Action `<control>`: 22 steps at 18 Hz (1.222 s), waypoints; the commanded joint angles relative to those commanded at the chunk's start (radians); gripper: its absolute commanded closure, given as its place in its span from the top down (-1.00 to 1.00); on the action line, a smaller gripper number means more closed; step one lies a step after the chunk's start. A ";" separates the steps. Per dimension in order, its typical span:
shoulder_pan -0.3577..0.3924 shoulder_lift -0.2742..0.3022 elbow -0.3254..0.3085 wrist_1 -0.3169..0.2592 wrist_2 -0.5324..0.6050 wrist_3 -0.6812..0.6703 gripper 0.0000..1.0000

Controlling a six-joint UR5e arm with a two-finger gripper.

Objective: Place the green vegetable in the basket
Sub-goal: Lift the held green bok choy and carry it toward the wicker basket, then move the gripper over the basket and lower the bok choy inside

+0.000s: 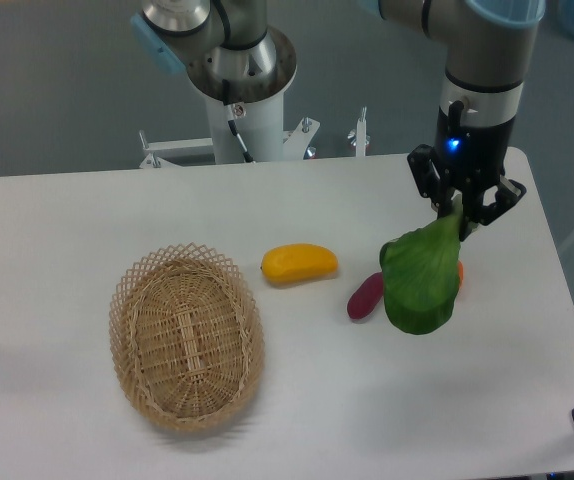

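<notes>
Green vegetable: clamped by its stem in my gripper, hanging clear; wicker basket at nine o'clock.

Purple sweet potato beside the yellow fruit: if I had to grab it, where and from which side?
Grip the purple sweet potato across its narrow middle, coming straight down. It lies flat and slanted, so turn the tool to close across its short width. Note the tool currently holds the green vegetable, which hangs close beside it.
</notes>
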 joint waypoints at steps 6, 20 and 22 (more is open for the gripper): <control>-0.009 0.000 -0.006 0.002 0.000 -0.012 -0.38; -0.282 0.008 -0.198 0.233 0.031 -0.500 -0.38; -0.339 -0.001 -0.256 0.335 0.061 -0.587 -0.38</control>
